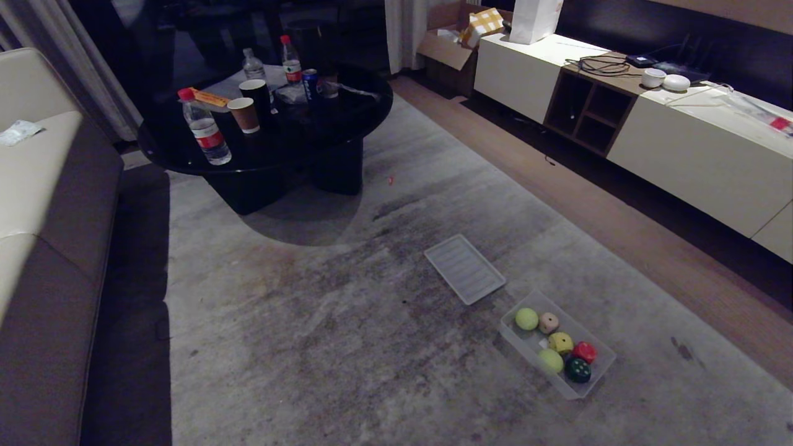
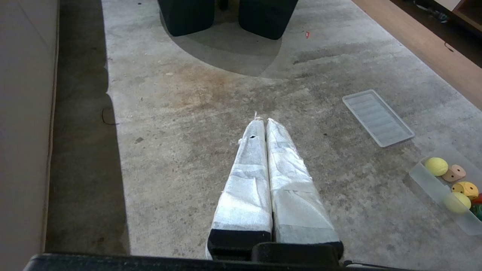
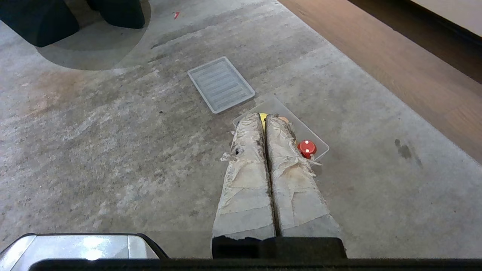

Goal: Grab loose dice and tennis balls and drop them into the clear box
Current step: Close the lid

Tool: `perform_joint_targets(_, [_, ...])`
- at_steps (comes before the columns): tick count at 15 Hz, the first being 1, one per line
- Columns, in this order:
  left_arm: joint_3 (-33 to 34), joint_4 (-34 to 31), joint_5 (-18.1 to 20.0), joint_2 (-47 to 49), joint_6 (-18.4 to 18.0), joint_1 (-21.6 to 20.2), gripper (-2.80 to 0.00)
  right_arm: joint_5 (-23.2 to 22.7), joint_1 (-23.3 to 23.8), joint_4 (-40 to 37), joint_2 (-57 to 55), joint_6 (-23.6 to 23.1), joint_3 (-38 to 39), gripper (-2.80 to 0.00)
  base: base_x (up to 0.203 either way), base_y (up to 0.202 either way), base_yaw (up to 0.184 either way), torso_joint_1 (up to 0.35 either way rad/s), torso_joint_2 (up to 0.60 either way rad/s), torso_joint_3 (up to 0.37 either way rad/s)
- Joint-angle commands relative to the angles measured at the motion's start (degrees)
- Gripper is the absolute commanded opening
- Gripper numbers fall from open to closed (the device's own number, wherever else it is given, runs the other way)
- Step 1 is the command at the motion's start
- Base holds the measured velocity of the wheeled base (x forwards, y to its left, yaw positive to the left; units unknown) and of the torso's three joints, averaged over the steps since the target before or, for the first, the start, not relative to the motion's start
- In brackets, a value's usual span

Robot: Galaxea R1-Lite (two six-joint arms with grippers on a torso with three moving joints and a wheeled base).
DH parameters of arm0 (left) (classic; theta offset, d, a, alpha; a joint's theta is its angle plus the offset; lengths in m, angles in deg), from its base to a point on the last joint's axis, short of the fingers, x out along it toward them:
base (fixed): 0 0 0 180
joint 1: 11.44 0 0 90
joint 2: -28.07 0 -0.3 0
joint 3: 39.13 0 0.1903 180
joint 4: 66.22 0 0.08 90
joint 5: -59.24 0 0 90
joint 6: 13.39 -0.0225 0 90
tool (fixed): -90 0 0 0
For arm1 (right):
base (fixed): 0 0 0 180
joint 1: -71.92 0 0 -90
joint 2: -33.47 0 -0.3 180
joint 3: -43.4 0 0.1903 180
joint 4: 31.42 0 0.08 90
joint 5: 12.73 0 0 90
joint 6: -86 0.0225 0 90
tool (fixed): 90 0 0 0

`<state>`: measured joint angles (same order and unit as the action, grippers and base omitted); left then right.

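Left gripper (image 2: 262, 121): clenched, empty, raised over grey carpet (image 1: 347, 334). Ribbed clear lid (image 2: 377, 117) ahead and to its right. Right gripper (image 3: 268, 119): clenched, empty, above near end of clear box (image 1: 521, 342). Inside box: two tennis balls (image 1: 526, 319), beige die (image 1: 548, 322), yellow die (image 1: 560, 342), red die (image 3: 306, 148), green die (image 1: 578, 370). No loose pieces seen on carpet.
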<state>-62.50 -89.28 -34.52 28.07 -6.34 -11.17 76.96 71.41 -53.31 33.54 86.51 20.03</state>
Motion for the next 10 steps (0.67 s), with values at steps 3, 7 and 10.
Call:
perform_joint_targets(3, [0.09,0.14,-0.01,0.09,0.08,0.0,-2.8,-0.05,-0.06,0.02,0.01,-0.01,0.62,-2.8,0.0,0.0,0.0,0.0,0.0,0.0])
perform_joint_targets(7, [0.09,0.14,-0.01,0.09,0.16,0.0,-2.8,-0.05,-0.02,0.02,0.01,0.02,0.62,-2.8,0.157,0.0,-0.001,-0.004,0.0,0.004])
perform_joint_targets(10, [0.09,0.14,-0.01,0.09,0.25,0.0,-2.8,-0.05,-0.02,0.02,0.01,0.02,0.62,-2.8,0.183,0.0,0.002,0.003,0.0,0.003])
